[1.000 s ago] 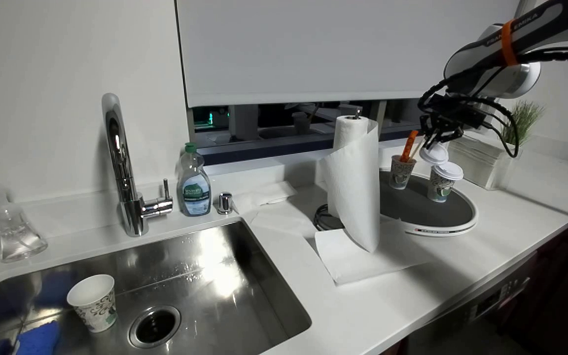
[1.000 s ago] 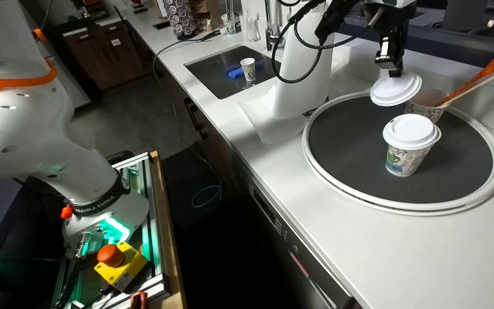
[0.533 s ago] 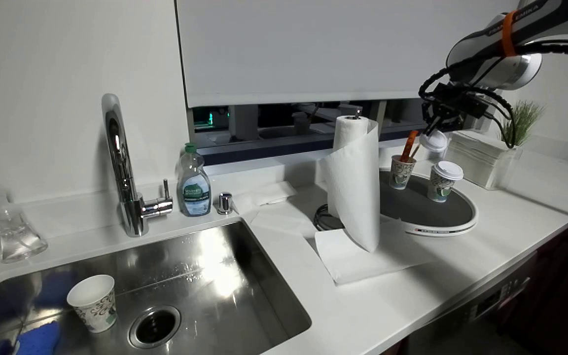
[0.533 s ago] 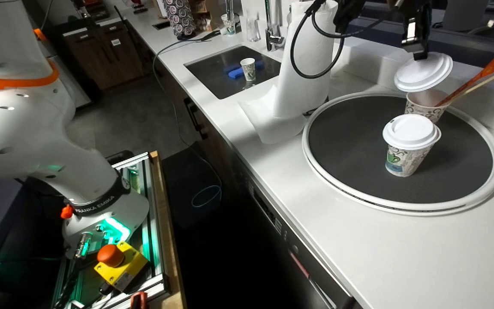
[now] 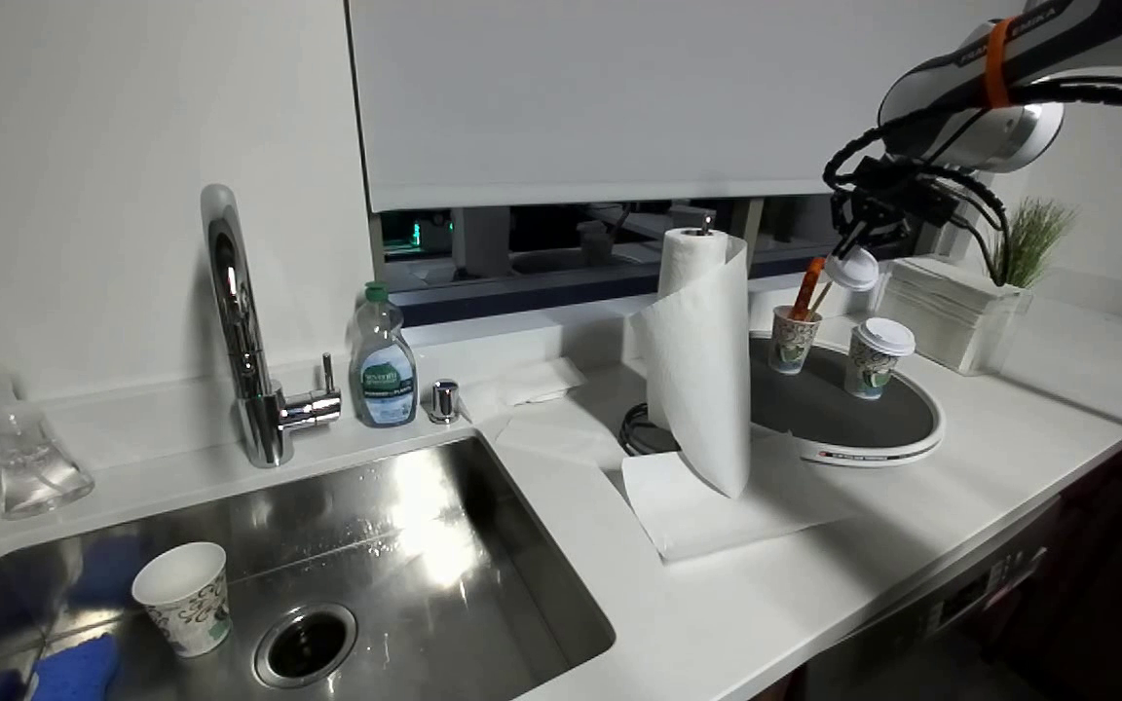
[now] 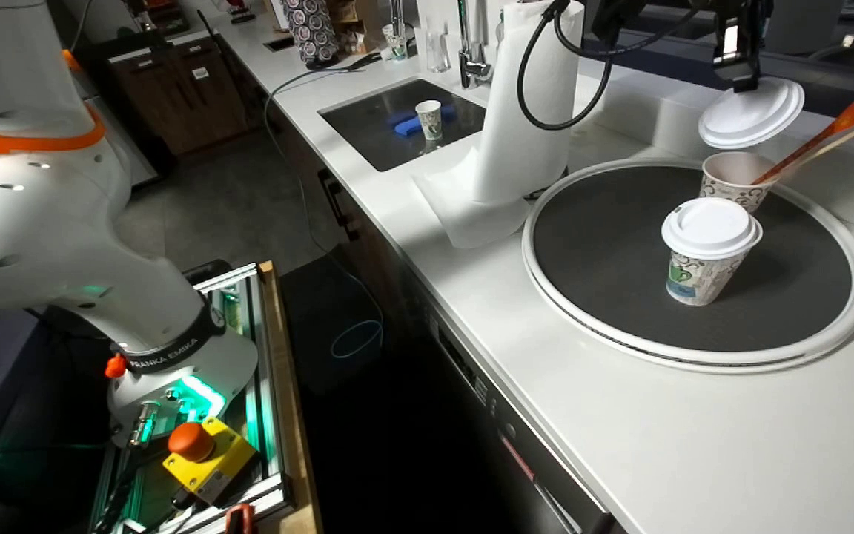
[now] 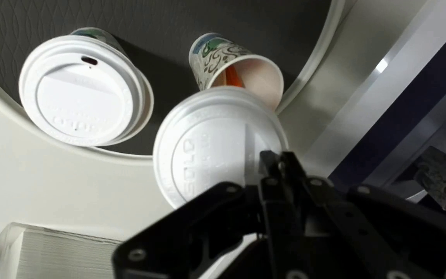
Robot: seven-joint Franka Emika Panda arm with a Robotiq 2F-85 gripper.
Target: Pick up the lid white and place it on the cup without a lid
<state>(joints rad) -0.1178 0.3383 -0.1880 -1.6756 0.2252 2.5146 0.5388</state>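
1. Near left: paper cup (image 5: 193,615) in the sink (image 5: 405,594).
2. Middle: paper-towel roll (image 5: 702,370) on the surface (image 5: 766,604).
3. Right: unlidded cup (image 5: 791,345) holding an orange stick (image 5: 806,288), on a round tray (image 5: 829,414).
4. Just right, higher: white lid (image 5: 854,272), tilted, pinched in the hand (image 7: 279,159).
5. Farther right, in an exterior view: lidded cup (image 5: 870,375).
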